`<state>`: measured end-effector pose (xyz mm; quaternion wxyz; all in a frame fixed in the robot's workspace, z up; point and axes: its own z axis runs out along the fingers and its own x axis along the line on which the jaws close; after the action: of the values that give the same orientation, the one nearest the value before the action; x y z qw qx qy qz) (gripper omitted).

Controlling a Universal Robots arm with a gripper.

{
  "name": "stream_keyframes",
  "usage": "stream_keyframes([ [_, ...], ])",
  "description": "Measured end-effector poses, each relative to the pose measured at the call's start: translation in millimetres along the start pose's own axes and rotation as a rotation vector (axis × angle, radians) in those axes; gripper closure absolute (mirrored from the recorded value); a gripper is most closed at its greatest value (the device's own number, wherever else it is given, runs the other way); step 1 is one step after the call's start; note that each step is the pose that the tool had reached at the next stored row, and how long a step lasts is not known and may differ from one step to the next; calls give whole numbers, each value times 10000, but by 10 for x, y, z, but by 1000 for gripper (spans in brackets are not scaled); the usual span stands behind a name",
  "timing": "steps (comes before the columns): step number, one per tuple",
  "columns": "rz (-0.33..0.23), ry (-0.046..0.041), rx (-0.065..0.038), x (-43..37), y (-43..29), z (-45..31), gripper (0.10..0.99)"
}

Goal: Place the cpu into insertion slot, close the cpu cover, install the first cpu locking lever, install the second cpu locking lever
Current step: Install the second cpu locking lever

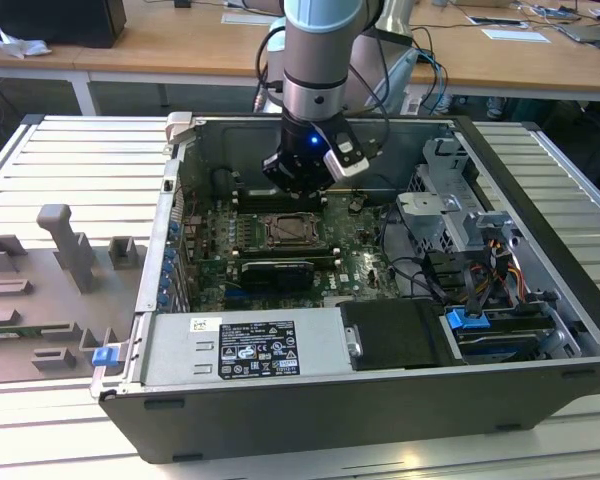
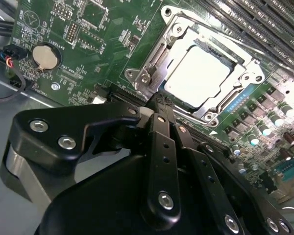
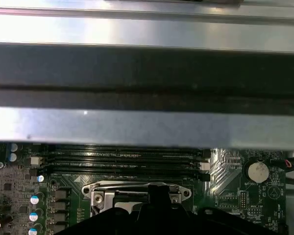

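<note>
I held the gripper [image 2: 159,105], clenched and empty, just beside the cpu cover [image 2: 159,56], already lying closed over the seated cpu [image 2: 198,73], apparently to reach its locking levers.

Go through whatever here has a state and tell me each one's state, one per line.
cpu: seated in the socket.
cpu cover: closed, lying flat around the cpu.
gripper: hanging just above the cover's edge.
case: open, side panel off.
</note>
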<state>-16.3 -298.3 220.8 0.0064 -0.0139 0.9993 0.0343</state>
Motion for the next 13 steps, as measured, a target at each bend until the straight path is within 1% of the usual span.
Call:
stream_keyframes([
  [3, 0, -1, 0, 0, -6, -25, 980],
  [8, 0, -1, -1, -2, 1, -129, 980],
  [11, -2, -1, -3, -2, -9, -143, 980],
  [13, 0, 0, 0, -1, -31, -145, 980],
])
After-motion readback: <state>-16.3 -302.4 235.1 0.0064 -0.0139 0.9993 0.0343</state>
